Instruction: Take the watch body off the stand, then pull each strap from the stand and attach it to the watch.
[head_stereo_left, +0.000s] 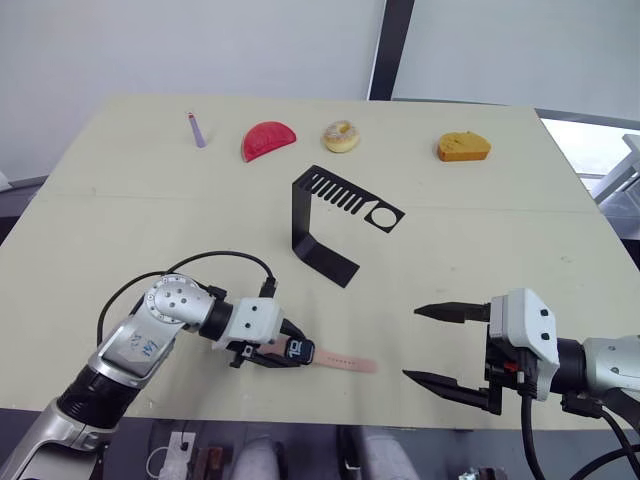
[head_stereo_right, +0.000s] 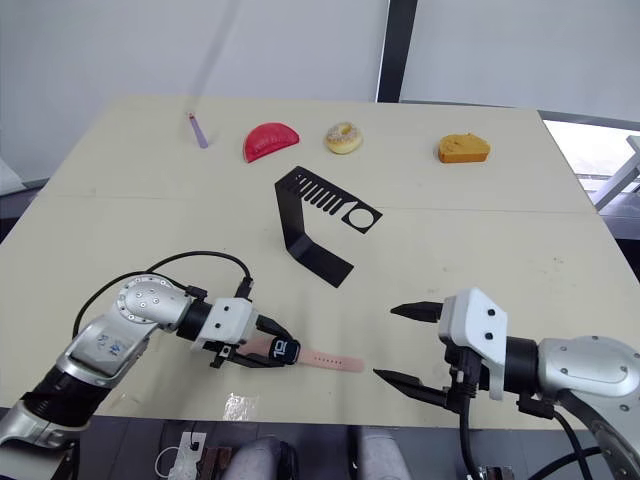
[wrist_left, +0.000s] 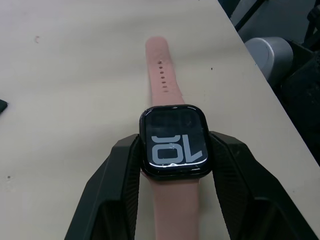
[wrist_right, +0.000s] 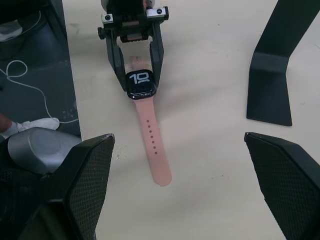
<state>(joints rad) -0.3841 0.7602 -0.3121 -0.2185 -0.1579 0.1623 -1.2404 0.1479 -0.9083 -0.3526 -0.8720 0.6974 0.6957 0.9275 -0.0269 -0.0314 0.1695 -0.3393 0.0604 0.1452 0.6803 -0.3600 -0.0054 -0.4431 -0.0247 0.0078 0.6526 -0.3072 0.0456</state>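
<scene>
In the left eye view I have the left gripper (head_stereo_left: 292, 351) at lower left, closed on the watch body (head_stereo_left: 301, 350), one strap (head_stereo_left: 345, 362) trailing right along the table (head_stereo_left: 480, 220). The stand (head_stereo_left: 335, 215) sits centre, bare. My right gripper (head_stereo_left: 440, 345) waits wide open, empty, lower right.

The left wrist view shows both straps fitted, I judge; I'd keep the case square.

The right wrist view confirms it.
</scene>
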